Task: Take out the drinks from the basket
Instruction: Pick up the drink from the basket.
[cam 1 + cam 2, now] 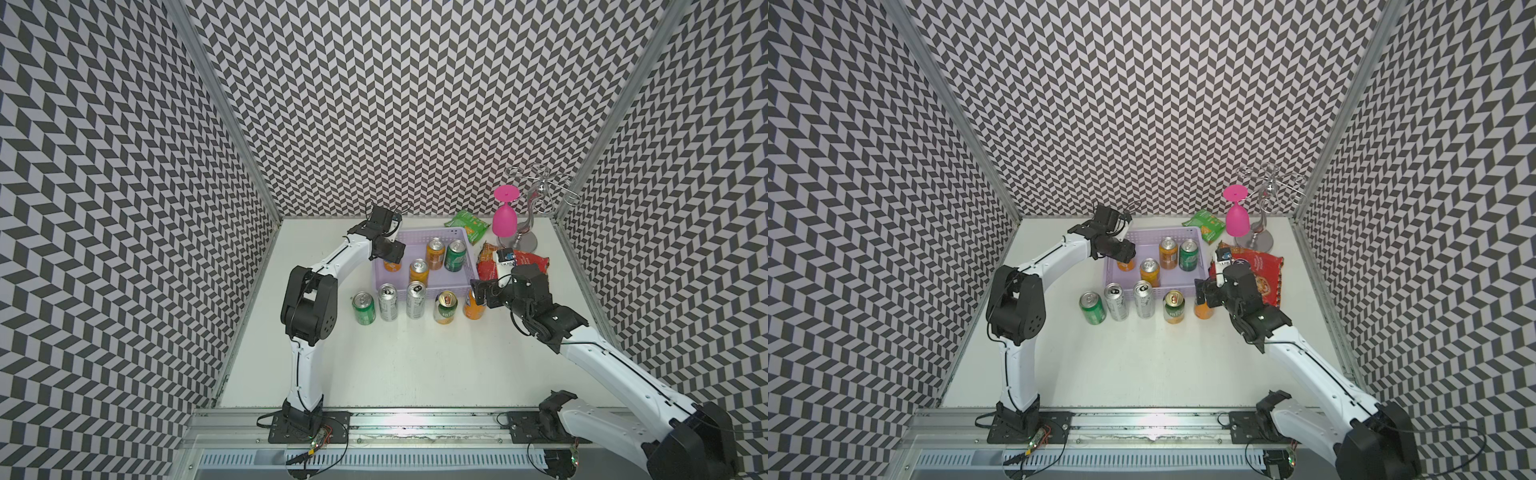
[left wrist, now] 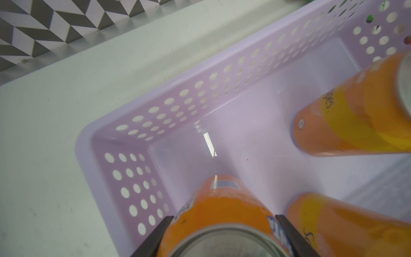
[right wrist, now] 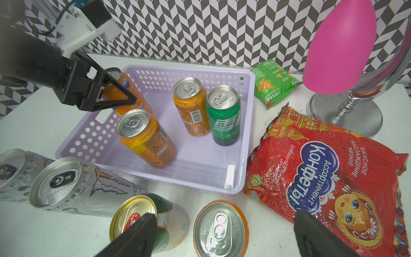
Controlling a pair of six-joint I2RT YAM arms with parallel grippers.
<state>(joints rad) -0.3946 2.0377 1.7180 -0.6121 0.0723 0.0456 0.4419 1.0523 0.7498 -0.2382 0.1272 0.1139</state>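
In both top views my left gripper (image 1: 390,254) sits over the gripped orange can (image 1: 391,266), so I see only the can's lower body under the black jaws; its lid is covered. The left wrist view crops that lid at the frame edge. I cannot tell whether its base rests on the floor of the basket (image 1: 468,266) or is clear of it. The right gripper (image 1: 478,293) hides the top of the outer orange can (image 1: 473,311) from above, and in the right wrist view its own fingers (image 3: 142,231) run out of frame.

The left gripper is closed onto the gripped orange can: in the left wrist view a finger presses each side of it, just below the rim. That can is inside the basket, close by its left wall. The right gripper is spread wide with nothing in it. It hangs directly above the outer orange can, which stands on the worktop (image 1: 415,365) just outside the basket's near right corner.

Three more drinks stand in the basket: the middle orange can (image 1: 418,272), the rear orange can (image 1: 435,254) and the basket green can (image 1: 455,256) just beside it. On the worktop along the basket's near wall stand the worktop green can (image 1: 363,309), the left silver can (image 1: 387,303), the right silver can (image 1: 415,301) and the gold-topped can (image 1: 445,308).
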